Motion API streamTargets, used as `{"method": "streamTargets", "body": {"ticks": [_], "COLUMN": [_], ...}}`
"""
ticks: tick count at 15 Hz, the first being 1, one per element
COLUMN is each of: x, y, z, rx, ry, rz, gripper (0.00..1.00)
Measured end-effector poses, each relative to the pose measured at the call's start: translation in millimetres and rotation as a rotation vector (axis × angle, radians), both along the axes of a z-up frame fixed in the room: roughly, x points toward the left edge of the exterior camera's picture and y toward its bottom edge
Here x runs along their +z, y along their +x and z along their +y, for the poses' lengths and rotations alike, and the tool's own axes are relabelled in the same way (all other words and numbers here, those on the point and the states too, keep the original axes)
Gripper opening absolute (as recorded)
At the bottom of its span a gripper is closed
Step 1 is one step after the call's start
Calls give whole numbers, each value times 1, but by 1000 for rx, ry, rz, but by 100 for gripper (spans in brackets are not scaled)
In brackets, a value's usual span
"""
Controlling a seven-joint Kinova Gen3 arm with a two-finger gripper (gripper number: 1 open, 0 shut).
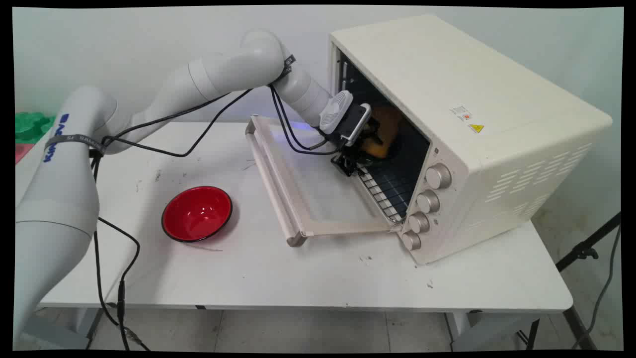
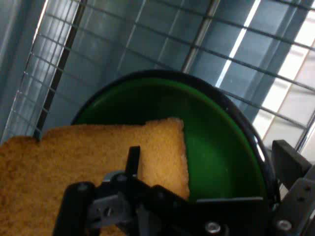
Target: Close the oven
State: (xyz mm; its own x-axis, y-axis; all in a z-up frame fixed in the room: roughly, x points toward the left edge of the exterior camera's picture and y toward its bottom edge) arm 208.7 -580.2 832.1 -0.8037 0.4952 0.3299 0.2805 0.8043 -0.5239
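Here — pincer (image 2: 197,196) open by toast (image 2: 88,162).

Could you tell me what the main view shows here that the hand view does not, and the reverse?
Only the main view shows the cream toaster oven from outside, its lowered glass door and the red bowl on the white table. Only the hand view shows a green dish with a black rim. Both show the orange-brown slice of bread, the wire rack and the black gripper.
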Motion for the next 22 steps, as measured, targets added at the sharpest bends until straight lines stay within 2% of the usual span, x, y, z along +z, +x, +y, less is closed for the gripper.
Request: {"method": "streamTargets", "body": {"ticks": [7,11,16,22], "x": [13,22,34,52], "y": [6,14,35,81], "z": [13,21,35,63], "rx": [-4,41,140,357], "ry": [-14,9,77,247], "rz": [35,79,149,312], "gripper": [100,100,100,100]}}
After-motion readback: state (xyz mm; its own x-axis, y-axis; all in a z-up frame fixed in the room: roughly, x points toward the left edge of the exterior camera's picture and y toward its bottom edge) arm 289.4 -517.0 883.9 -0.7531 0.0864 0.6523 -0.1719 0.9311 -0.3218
